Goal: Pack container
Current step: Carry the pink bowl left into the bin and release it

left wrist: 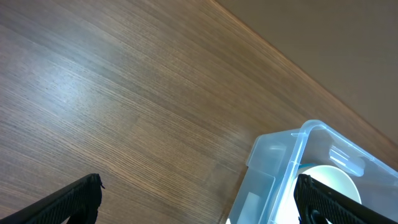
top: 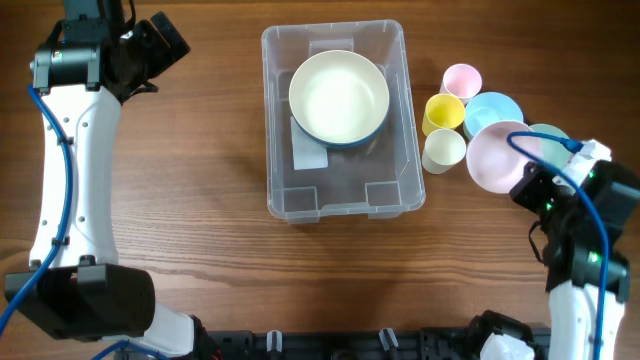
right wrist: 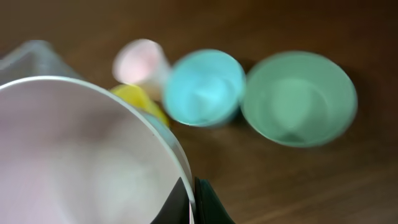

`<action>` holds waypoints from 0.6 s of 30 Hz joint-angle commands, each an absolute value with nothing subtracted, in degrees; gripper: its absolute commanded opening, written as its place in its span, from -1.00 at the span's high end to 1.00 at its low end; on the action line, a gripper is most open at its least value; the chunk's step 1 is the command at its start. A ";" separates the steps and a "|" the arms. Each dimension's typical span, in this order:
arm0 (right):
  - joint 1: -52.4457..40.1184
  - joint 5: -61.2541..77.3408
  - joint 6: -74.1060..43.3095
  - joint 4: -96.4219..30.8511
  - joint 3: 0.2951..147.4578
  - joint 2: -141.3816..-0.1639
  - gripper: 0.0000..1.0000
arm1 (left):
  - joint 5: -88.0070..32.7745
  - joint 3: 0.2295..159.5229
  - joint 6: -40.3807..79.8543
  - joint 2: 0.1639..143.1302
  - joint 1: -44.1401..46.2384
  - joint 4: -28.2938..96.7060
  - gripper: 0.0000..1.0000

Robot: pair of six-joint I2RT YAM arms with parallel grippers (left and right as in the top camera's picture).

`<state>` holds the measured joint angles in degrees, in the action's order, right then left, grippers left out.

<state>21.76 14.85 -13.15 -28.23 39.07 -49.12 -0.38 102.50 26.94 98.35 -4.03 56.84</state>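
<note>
The clear container (top: 282, 130) stands mid-table with a white label on its floor and a cream bowl with a blue outside (top: 339, 98) inside it. Its corner also shows in the left wrist view (left wrist: 273, 168). My right gripper (top: 524, 178) is shut on the rim of a pink bowl (top: 494, 158), holding it right of the container. In the right wrist view the fingers (right wrist: 193, 199) pinch that bowl's rim (right wrist: 81, 155). My left gripper (left wrist: 199, 199) is open and empty, over bare table left of the container.
Right of the container are a pink cup (top: 461, 80), a yellow cup (top: 443, 112), a cream cup (top: 444, 149), a blue bowl (top: 494, 108) and a green bowl (top: 553, 135). They also show in the right wrist view: blue bowl (right wrist: 204, 87), green bowl (right wrist: 298, 98).
</note>
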 commanded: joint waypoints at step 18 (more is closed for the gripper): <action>-11.25 16.05 -5.74 -14.28 44.64 -55.96 0.91 | -1.02 103.13 27.49 97.08 -4.29 56.84 -0.99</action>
<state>-5.98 18.13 -8.16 -17.12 43.35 -51.68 -0.36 102.50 26.94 98.35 -4.03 56.84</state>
